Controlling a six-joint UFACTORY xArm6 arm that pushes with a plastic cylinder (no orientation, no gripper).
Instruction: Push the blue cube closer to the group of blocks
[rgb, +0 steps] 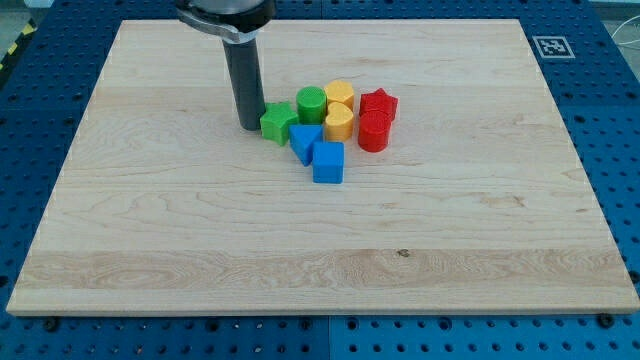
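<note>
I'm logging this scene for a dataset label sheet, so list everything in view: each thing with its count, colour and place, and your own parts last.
Blue cube: one, blue, bottom of the cluster near the board's middle.
Blue triangular block: one, blue, touching the cube's upper left.
Green star-like block: one, green, cluster's left end.
Green cylinder: one, green, cluster's top.
Yellow blocks: two, yellow, rounded, one above the other.
Red blocks: two, red, cluster's right end.
Wooden board: one, pale wood.
Blue perforated table: around the board.
Marker tag: one, black-and-white, board's top right corner.
My tip: dark rod, just left of the green star-like block.
</note>
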